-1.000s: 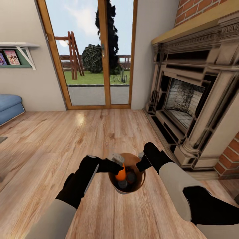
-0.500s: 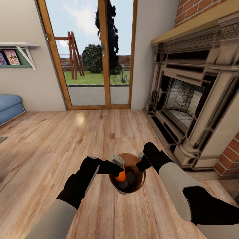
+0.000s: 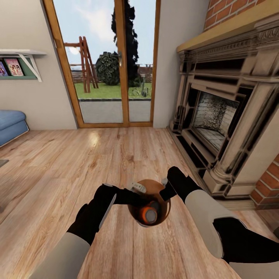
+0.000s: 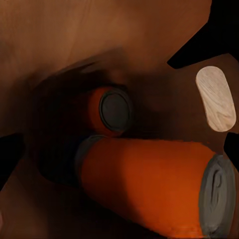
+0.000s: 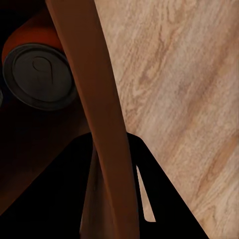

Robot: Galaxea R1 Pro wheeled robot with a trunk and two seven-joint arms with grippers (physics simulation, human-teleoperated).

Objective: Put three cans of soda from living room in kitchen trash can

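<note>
The tash can [image 3: 162, 202], grey outside and brown inside, hangs above the wood floor in front of me. My right gripper [image 3: 166, 188] is shut on its rim; in the right wrist view the bin wall [image 5: 97, 89] runs between the fingers. An orange can of soda [image 3: 147, 213] rests inside, its grey top facing up. The left wrist view looks into the bin at one orange can lying across [image 4: 149, 189], a second orange can [image 4: 112, 110] behind it, and the oval handle hole [image 4: 215, 105]. My left gripper [image 3: 138, 190] hovers open at the opposite rim, holding nothing.
An ornate fireplace [image 3: 224, 128] with brick around it stands close on the right. Wood-framed glass doors [image 3: 112, 62] are straight ahead. A blue sofa [image 3: 11, 126] and a wall shelf [image 3: 23, 62] sit at the left. Wood floor [image 3: 77, 162] stretches between them.
The orange can that stood upright in my left gripper has dropped into the bin and now lies among the others. The left fingers have let go. The right arm and camera stayed still.
</note>
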